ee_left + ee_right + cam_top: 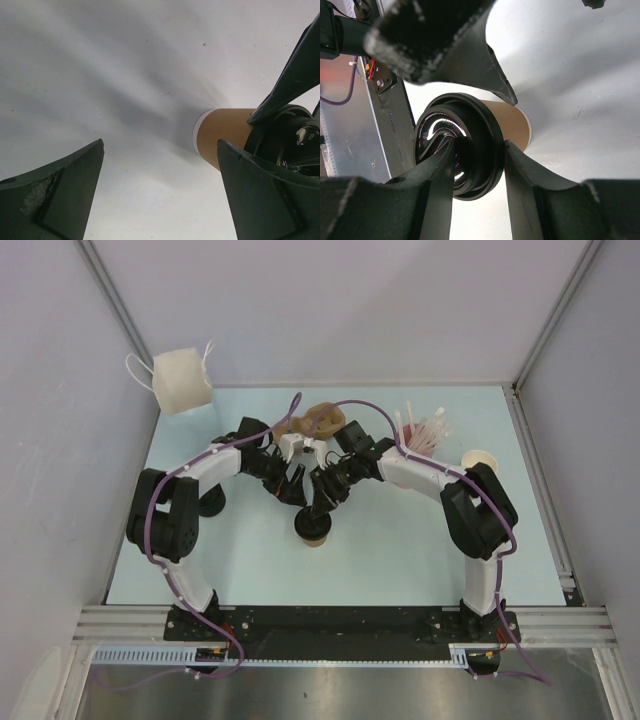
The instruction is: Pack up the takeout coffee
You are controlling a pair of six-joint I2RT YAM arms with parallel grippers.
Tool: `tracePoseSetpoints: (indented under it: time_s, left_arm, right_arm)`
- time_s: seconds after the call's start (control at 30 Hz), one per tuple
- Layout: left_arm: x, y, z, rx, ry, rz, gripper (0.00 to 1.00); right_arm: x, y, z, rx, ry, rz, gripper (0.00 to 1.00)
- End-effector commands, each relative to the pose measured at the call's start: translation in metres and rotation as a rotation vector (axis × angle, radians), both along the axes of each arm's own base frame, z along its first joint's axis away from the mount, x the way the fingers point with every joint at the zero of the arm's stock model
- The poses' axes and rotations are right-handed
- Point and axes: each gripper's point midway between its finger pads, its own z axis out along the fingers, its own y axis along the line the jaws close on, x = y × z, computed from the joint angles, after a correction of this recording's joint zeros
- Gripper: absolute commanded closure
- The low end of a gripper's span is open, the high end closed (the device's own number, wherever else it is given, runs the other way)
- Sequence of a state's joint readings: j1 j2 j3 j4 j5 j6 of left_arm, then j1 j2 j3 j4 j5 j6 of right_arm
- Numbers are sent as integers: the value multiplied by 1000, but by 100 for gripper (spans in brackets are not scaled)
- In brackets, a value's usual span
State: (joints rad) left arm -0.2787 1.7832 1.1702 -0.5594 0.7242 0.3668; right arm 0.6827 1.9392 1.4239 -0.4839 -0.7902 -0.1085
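Right pincer (pixel 495 122) tight around black lid (pixel 470 165) atop tan cup (pixel 514 125)

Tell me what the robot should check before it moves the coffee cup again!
1. The black lid sits on the paper cup: ok.
2. Lid pressed down all the way round: cannot tell.
3. The right gripper is closed on the lid's rim: ok.
4. The left gripper is open and empty: ok.
5. Cup stands upright on the table: ok.
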Motion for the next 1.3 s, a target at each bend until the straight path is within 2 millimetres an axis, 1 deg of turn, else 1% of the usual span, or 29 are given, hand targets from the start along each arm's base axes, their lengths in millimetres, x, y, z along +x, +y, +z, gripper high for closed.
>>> tracePoseSetpoints:
  time_s: [0.0, 0.03, 0.13, 0.17, 0.23, 0.27, 0.3, 0.37, 0.57, 0.7, 0.87, 0.97, 1.17, 1.2, 1.23, 1.27]
  left_arm:
    - [-2, -4, 1, -6, -42, -46, 1]
    - [-4, -3, -1, -5, -36, -48, 1]
    - [-9, -4, 3, -34, -33, -47, 1]
    - [-9, -4, 11, -79, -22, -34, 1]
    - [-7, -5, 22, -140, -7, -28, 1]
    - [-4, -1, 24, -160, 3, -16, 1]
    - [-3, -3, 31, -197, 9, -29, 1]
    - [-3, 0, 32, -213, 25, -31, 1]
    - [-6, -7, 35, -260, 53, -61, 1]
    - [-12, -10, 31, -259, 65, -77, 1]
    - [-22, -15, 20, -243, 93, -107, 1]
    - [-23, -13, 9, -211, 99, -102, 1]
    - [-29, -11, 0, -166, 103, -110, 0]
    - [-28, -6, -9, -104, 85, -95, 1]
    - [-25, -7, -13, -75, 59, -91, 1]
    - [-29, -5, -21, -39, 56, -87, 0]
  right_arm:
    - [-10, -15, -51, -167, -14, 22, 60]
    - [-9, -16, -51, -168, -16, 18, 59]
    - [-9, -16, -50, -165, -13, 16, 59]
    - [-8, -17, -51, -167, -8, 14, 59]
    - [-8, -17, -51, -161, 0, 13, 59]
    - [-6, -18, -51, -161, 2, 8, 59]
    - [-7, -18, -51, -159, 4, 10, 59]
    - [-6, -19, -52, -161, 6, 7, 59]
    - [-7, -18, -53, -160, 8, 13, 59]
    - [-7, -17, -54, -161, 2, 15, 59]
    - [-7, -17, -53, -161, -3, 15, 59]
    - [-7, -17, -52, -161, -4, 16, 59]
    - [-6, -17, -53, -165, -7, 13, 59]
    - [-6, -17, -53, -166, -10, 11, 59]
    - [-6, -17, -53, -166, -10, 11, 59]
    - [-6, -18, -53, -168, -10, 11, 59]
